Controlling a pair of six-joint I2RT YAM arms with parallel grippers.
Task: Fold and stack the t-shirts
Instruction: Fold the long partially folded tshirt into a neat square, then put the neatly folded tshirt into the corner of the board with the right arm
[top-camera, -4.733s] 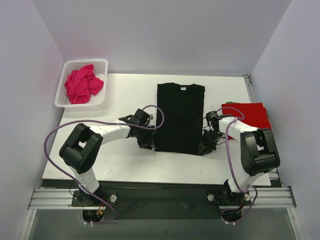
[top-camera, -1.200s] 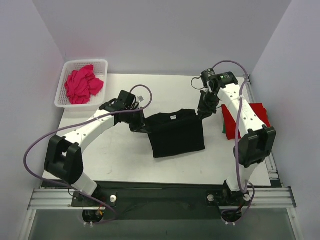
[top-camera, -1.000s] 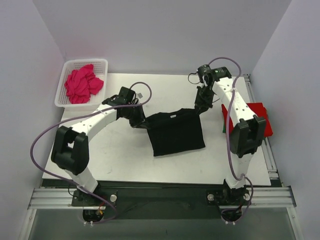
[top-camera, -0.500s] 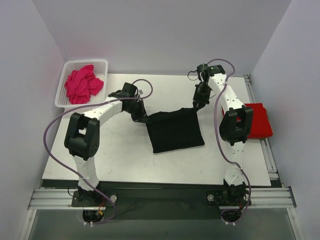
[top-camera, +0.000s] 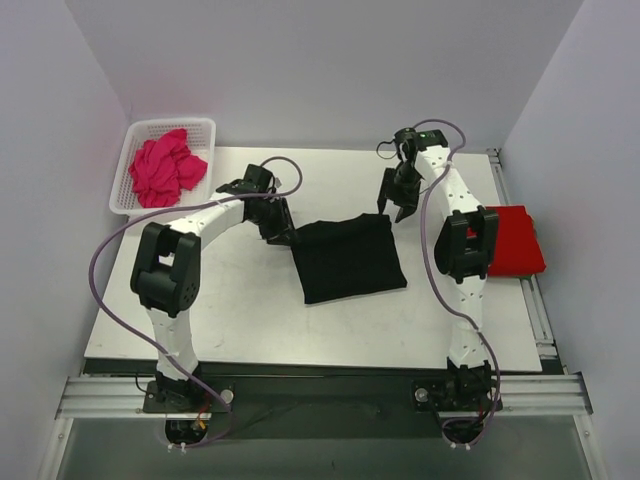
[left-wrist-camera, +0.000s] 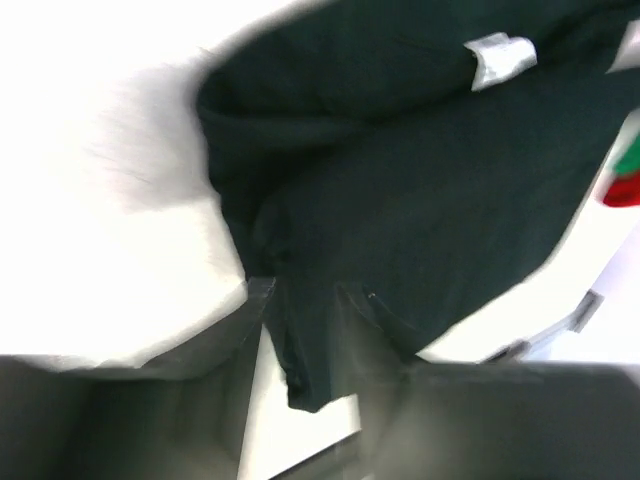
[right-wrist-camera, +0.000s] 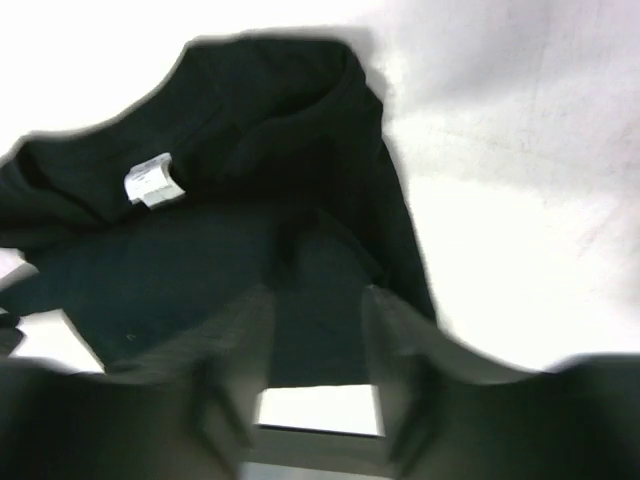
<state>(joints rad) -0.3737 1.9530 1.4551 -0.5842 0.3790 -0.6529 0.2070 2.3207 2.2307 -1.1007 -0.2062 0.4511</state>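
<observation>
The black t-shirt (top-camera: 350, 258) lies folded at frame centre on the table (top-camera: 200, 300). The left gripper (top-camera: 281, 228) is at its upper-left corner, fingers apart. The right gripper (top-camera: 393, 205) is at its upper-right corner, fingers apart. The red t-shirt (top-camera: 515, 240) lies at the right edge.

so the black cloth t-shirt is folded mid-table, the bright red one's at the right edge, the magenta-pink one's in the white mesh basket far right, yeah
No: the top external view shows the white mesh basket with the magenta-pink t-shirt at the far left corner. The black cloth t-shirt mid-table and bright red t-shirt at the right edge are correct.
</observation>
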